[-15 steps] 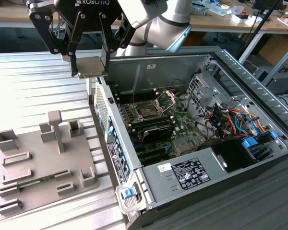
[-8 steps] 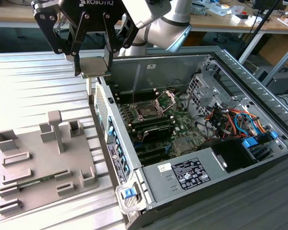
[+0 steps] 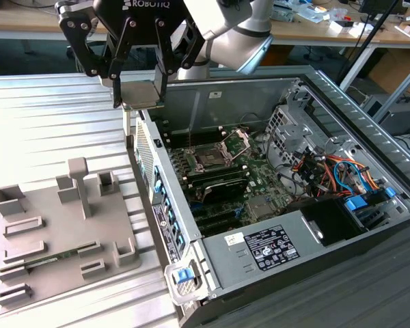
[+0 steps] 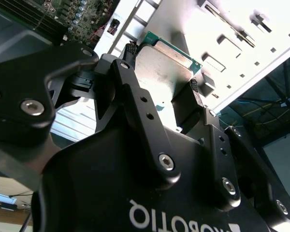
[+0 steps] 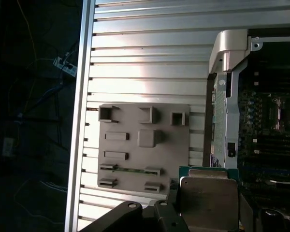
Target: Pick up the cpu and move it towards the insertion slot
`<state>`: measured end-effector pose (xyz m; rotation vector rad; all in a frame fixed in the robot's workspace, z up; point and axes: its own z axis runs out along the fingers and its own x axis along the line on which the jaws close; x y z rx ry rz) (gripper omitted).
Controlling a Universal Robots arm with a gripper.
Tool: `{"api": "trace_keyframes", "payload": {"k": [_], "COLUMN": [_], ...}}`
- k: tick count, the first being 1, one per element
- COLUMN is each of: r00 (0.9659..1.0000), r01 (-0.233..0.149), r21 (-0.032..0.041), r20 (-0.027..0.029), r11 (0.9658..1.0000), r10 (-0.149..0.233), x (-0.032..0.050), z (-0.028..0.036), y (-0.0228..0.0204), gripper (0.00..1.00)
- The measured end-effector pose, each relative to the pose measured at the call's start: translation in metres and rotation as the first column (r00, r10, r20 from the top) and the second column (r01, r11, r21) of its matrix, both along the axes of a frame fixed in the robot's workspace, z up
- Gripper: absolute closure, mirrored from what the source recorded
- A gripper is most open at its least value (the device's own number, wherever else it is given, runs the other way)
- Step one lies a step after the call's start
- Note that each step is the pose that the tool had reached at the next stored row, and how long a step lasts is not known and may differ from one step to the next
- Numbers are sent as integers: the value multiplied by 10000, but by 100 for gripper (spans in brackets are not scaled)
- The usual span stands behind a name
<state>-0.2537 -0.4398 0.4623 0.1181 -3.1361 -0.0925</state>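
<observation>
Your open computer case point(image 3: 246, 92) on the slatted table point(image 3: 55, 130), grey fixture plate point(image 3: 48, 260) at the exterior view's left, your gripper point(image 3: 139, 94) high over the case's edge, fingers closed on the flat-held cpu point(image 3: 142, 99), insertion slot point(image 3: 210, 159) inside the case, well apart from it

Cpu point(image 3: 142, 96): top was dull silver-grey, faintly mottled; a thin green rim showed in both wrist views. Gripper point(image 3: 140, 104): matte black, white lettering, silver screw heads. Arm point(image 3: 240, 42): pale grey. Table point(image 3: 55, 116): bright silver, ribbed in parallel stripes. Fixture block point(image 3: 48, 232): flat beige-grey; memory stick point(image 3: 55, 258) in it was green. Case point(image 3: 219, 102): grey metal. Motherboard point(image 3: 260, 179): dark green. Insertion slot point(image 3: 208, 159): dark centre, silver frame. Cables point(image 3: 338, 171): orange, blue, red. Latch point(image 3: 184, 275): blue. Label point(image 3: 270, 247): white, black print.
</observation>
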Motion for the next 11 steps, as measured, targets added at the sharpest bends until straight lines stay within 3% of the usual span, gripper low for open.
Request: {"api": "trace_keyframes", "payload": {"k": [11], "r00": [10000], "r01": [-1], "r21": [0], "r20": [0], "r11": [10000], "r10": [1], "x": [88], "z": [-1], "y": [0], "gripper": [45]}}
